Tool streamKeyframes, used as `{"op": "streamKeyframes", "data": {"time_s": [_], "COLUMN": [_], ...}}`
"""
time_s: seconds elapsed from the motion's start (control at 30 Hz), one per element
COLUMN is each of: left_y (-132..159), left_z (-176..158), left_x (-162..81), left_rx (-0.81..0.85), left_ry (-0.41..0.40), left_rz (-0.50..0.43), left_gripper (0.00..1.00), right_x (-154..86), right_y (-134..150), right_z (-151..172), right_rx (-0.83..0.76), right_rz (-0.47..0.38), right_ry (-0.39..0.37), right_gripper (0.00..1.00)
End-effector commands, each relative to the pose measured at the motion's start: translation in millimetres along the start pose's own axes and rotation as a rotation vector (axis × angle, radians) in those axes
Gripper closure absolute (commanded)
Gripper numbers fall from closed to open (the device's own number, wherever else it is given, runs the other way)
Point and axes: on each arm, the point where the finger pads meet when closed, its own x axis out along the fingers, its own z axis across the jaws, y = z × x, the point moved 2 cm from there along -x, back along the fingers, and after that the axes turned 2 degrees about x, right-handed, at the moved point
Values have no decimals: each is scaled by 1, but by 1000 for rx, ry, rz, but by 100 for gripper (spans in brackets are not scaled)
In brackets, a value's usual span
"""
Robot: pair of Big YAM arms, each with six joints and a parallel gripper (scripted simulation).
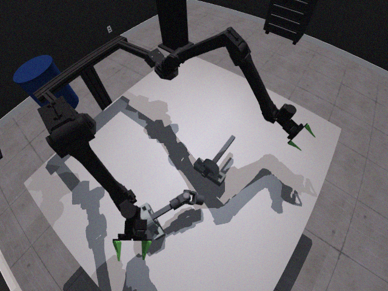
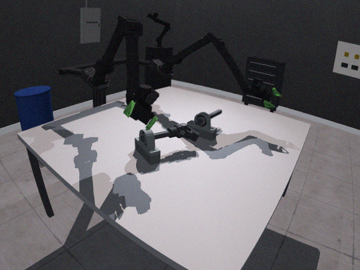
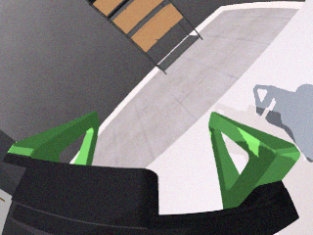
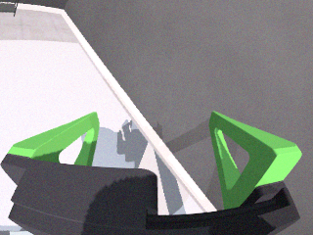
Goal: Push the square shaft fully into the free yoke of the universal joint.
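The universal joint point(image 1: 188, 197) sits on a round shaft from a grey bearing block point(image 1: 150, 219), its free yoke point(image 1: 199, 199) pointing at a second block point(image 1: 210, 169). The square shaft point(image 1: 224, 149) runs through that second block and sticks out on its far side. In the exterior view the joint point(image 2: 181, 131) lies between the two blocks, close to the second one point(image 2: 202, 123). My right gripper point(image 1: 131, 253) is open and empty, just above and beside the first block. My left gripper point(image 1: 305, 140) is open and empty, high near the table's far edge, well away from the square shaft.
A blue barrel point(image 1: 40, 78) stands off the table behind the right arm's base. A dark shelf point(image 2: 264, 78) stands behind the left gripper. The left wrist view point(image 3: 153, 137) shows only floor, shelf and table edge; the right wrist view point(image 4: 153, 137) shows table edge and wall.
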Motion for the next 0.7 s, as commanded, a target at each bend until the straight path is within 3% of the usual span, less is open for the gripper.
{"op": "streamKeyframes", "data": {"time_s": [0.0,0.57,0.63,0.67], "left_y": [-7,-7,-19,-19], "left_z": [8,8,3,0], "left_x": [2,2,1,1], "left_rx": [5,5,18,24], "left_ry": [-10,-10,15,25], "left_rz": [-10,-10,0,12], "left_gripper": [0,0,23,34], "right_x": [1,1,0,0], "right_y": [-5,-5,-7,-5], "right_z": [-2,-2,10,15], "right_rx": [6,6,-17,-28], "right_rz": [-7,-7,1,10], "right_ry": [4,4,-17,-24], "right_gripper": [0,0,23,25]}}
